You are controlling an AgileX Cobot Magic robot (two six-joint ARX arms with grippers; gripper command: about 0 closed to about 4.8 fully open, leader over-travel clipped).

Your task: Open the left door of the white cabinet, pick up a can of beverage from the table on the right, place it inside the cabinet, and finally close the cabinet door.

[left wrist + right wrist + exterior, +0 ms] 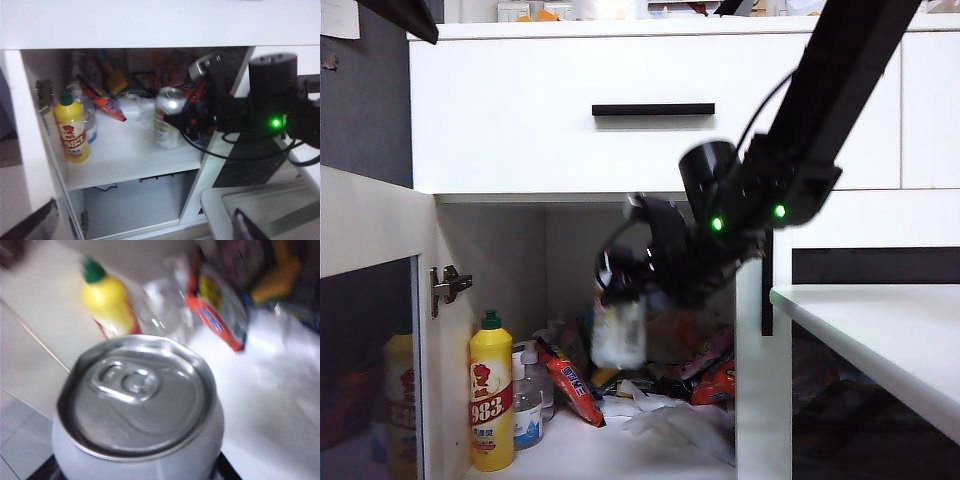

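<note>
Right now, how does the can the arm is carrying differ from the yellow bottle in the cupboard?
The can of beverage is silver, squat and flat-topped; the yellow bottle is taller, with a green cap. The right gripper holds the can, while the bottle stands free on the shelf near the hinge. Both are upright.

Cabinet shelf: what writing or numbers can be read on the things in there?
"983": yellow bottle, on its red label; the smaller print below it is too small to read.
Red snack packet: has print, too blurred.
Can of beverage, held by the right gripper: label blurred.
</note>
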